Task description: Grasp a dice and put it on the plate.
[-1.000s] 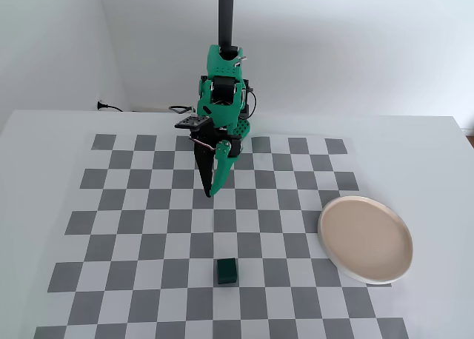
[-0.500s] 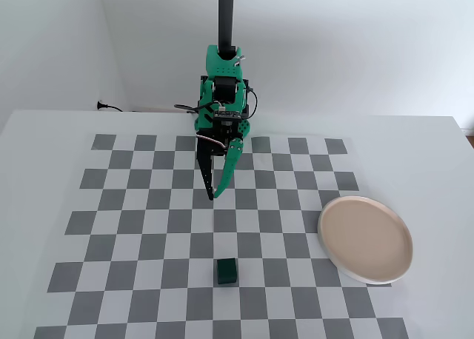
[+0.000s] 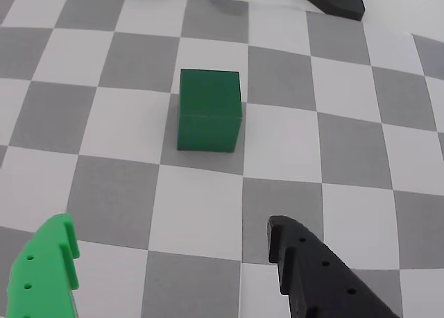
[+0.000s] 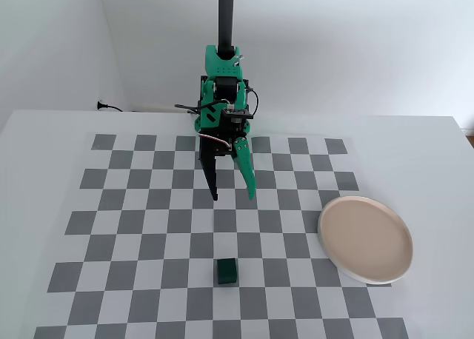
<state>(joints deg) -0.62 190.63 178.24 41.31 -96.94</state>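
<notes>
Two fingers of my gripper (image 3: 170, 245) are showing at the bottom of the wrist view, spread wide and gripping nothing; the dice (image 3: 209, 110) is sitting ahead of them on the checkerboard (image 3: 347, 137), untouched. Fixed view: my gripper (image 4: 232, 195) is hanging apart above the board, dice (image 4: 226, 272) lying nearer the camera, plate (image 4: 365, 238) sitting well right of it.
</notes>
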